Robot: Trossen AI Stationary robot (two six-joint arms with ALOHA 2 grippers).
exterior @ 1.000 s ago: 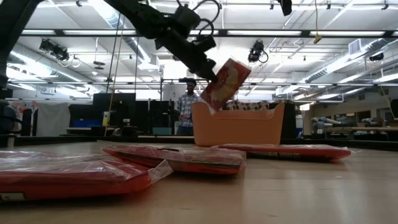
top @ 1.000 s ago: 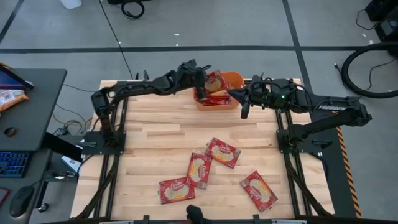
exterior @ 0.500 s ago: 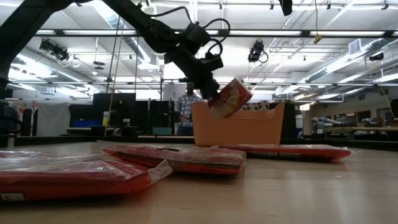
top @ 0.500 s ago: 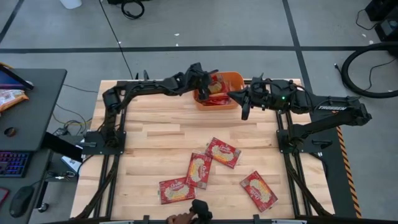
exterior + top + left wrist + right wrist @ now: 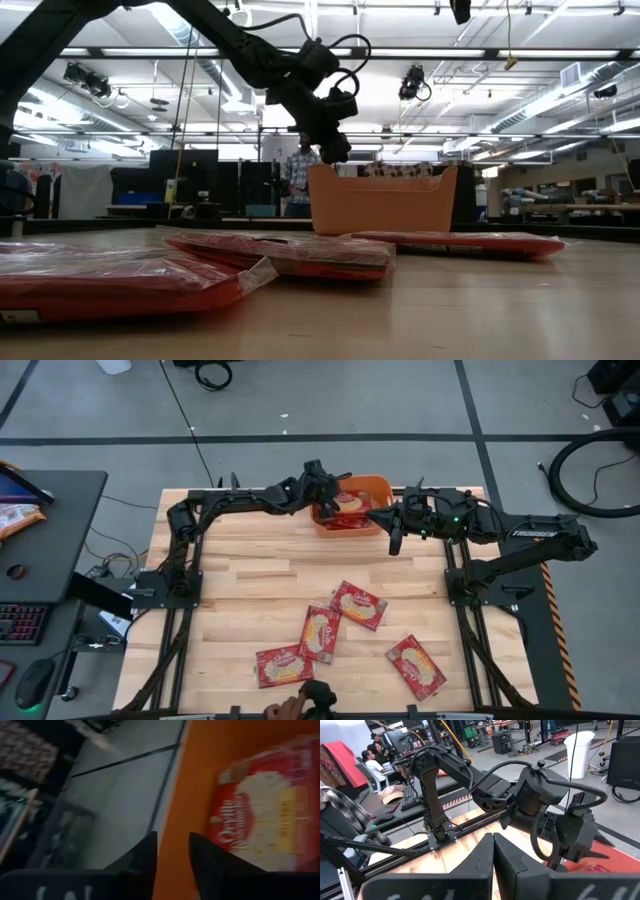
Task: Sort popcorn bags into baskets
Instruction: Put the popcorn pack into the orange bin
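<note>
The orange basket [image 5: 380, 486] stands at the table's far edge, with red popcorn bags [image 5: 347, 503] inside it. My left gripper [image 5: 327, 487] hovers open over the basket's left end [image 5: 333, 152]. In the left wrist view its fingers [image 5: 172, 851] stand apart above the orange wall [image 5: 200, 780], and one bag [image 5: 265, 825] lies flat in the basket beyond them. My right gripper [image 5: 378, 517] is shut [image 5: 492, 842] and waits just right of the basket. Several more bags lie flat on the table's near half [image 5: 358, 605], [image 5: 320, 633], [image 5: 284, 665], [image 5: 416, 667].
Bare wood lies between the basket and the loose bags. A person's hand [image 5: 292, 708] shows at the near edge. A person [image 5: 300, 178] stands in the room beyond the table. A desk with a keyboard and an orange-and-white packet [image 5: 15, 516] is left of the table.
My left gripper has moved right and down over the basket's left end. The bag that it held tilted above the rim is out of its fingers and has dropped into the basket, below the rim in the low view. A hand has come in at the near edge.
</note>
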